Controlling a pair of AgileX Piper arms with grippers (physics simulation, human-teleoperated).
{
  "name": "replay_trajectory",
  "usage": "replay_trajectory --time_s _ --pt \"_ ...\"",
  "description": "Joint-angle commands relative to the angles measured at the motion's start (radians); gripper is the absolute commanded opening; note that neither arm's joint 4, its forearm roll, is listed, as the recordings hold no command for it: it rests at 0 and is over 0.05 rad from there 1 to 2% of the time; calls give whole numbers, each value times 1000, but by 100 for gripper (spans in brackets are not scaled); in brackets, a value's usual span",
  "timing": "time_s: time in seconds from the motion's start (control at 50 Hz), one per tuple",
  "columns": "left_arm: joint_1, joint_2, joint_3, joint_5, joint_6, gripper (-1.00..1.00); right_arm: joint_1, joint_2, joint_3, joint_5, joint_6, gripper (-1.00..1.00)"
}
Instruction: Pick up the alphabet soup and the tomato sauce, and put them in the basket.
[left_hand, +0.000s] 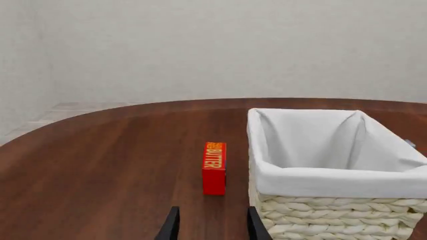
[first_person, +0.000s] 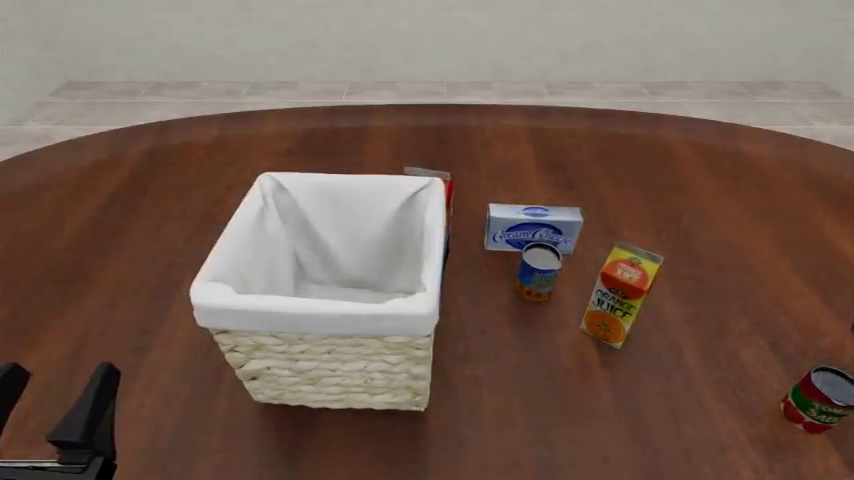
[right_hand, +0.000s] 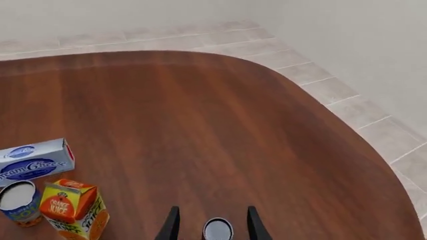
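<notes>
The brown table (first_person: 694, 180) held the basket (first_person: 267, 345) at centre-left, the alphabet soup (first_person: 538, 272) mid-frame and the tomato sauce (first_person: 817, 400) at lower right. Both the left gripper (left_hand: 211, 225) and the right gripper (right_hand: 211, 224) were released, empty. The right one's fingers were still short of the sauce can; an off-centre closure could topple it.

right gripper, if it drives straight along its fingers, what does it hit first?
Likely the tomato sauce: its silvery top shows between the open fingers of the right gripper, ahead of them. Depth is unclear; past it only bare table.

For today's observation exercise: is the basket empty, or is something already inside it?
Empty. The basket shows only bare white lining inside in the front view, and the alphabet soup and tomato sauce both stand outside on the table.
</notes>
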Motion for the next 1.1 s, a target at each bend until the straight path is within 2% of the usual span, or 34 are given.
replay_trajectory --time_s 0.02,0.14,0.2,0.46,0.66,1.1 --pt "0 0 0 0 0 100 -61 75 -28 3 -15 100" --pt "0 0 0 0 0 100 -65 89 -31 14 -14 100" --pt "0 0 0 0 0 100 -77 120 -28 9 -35 100" --pt "0 0 0 0 0 100 -84 214 -29 11 -21 100" --pt "0 0 0 0 0 100 -106 265 -19 -12 -32 100" --pt "0 0 0 0 0 100 -90 402 3 -61 9 100"
